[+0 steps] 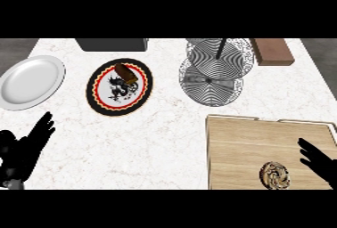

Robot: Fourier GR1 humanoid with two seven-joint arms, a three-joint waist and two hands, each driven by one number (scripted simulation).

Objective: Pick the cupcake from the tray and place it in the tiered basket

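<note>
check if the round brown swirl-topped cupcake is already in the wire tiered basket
No, the round brown swirl-topped cupcake lies on the light wooden tray, apart from the wire tiered basket farther back on the counter.

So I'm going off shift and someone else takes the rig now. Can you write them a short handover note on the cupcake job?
Left hand: open, resting at the lower left edge, holding nothing.
Right hand: open, over the right side of the light wooden tray, beside the cupcake, not touching it.
Round brown swirl-topped cupcake: sits on the tray, near its front.
Silver wire tiered basket: at the counter's back, beyond the tray; nothing seen in it.
Done: nothing yet.
Left: grasp the cupcake, lift it, carry it to the basket, set it in.
</note>
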